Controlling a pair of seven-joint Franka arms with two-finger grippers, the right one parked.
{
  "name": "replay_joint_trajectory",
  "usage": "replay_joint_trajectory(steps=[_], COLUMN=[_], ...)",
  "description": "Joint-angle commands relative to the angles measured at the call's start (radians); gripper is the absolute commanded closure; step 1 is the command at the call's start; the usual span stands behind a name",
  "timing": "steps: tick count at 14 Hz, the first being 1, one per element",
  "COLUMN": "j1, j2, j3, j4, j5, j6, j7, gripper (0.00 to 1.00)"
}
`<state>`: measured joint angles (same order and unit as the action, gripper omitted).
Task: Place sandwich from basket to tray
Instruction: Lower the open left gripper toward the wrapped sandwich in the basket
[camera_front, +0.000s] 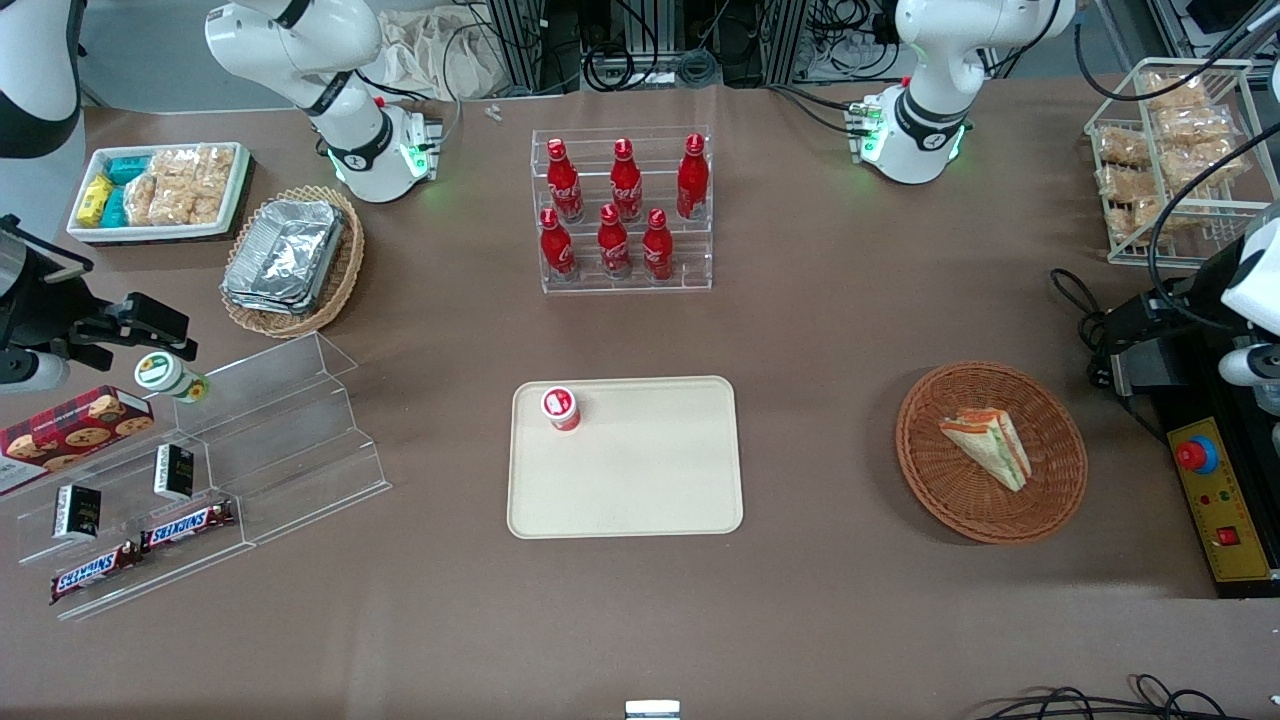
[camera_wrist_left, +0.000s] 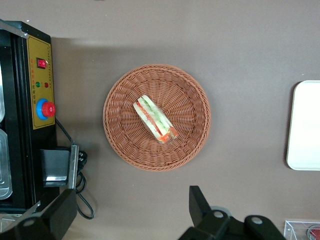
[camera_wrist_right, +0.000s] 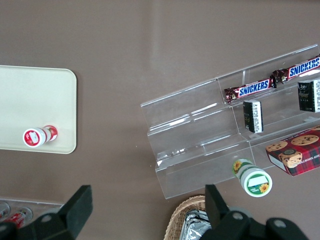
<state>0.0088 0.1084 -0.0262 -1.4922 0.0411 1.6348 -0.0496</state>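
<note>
Front view: we list one basket near the working arm's end of the table, holding the wrapped sandwich; one tray mid-table, carrying a small red-capped bottle at one corner.

Left wrist view: we note the sandwich lying in the middle of the basket. The gripper hangs above the table beside the basket, fingers wide apart, holding and touching nothing.

Right wrist view: we see the bottle on the tray's corner.

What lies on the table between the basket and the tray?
Nothing: in the front view only bare brown table separates the basket from the tray. The gripper hangs open above.
</note>
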Motion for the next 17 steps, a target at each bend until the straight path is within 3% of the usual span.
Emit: replay_joint_trajectory(steps=[1, 5, 12, 17], j1=[-0.012, -0.003, 0.000, 0.000], j2=[-0.015, -0.012, -0.033, -0.006], j3=[0.011, 0.012, 0.017, 0.017], j4=[-0.002, -0.006, -0.212, -0.384], j5=[-0.012, -0.012, -0.043, -0.043], j6=[0.010, -0.001, 0.128, 0.351], j7=[-0.001, 0.013, -0.009, -0.240], gripper=[0.00, 0.00, 0.00, 0.00])
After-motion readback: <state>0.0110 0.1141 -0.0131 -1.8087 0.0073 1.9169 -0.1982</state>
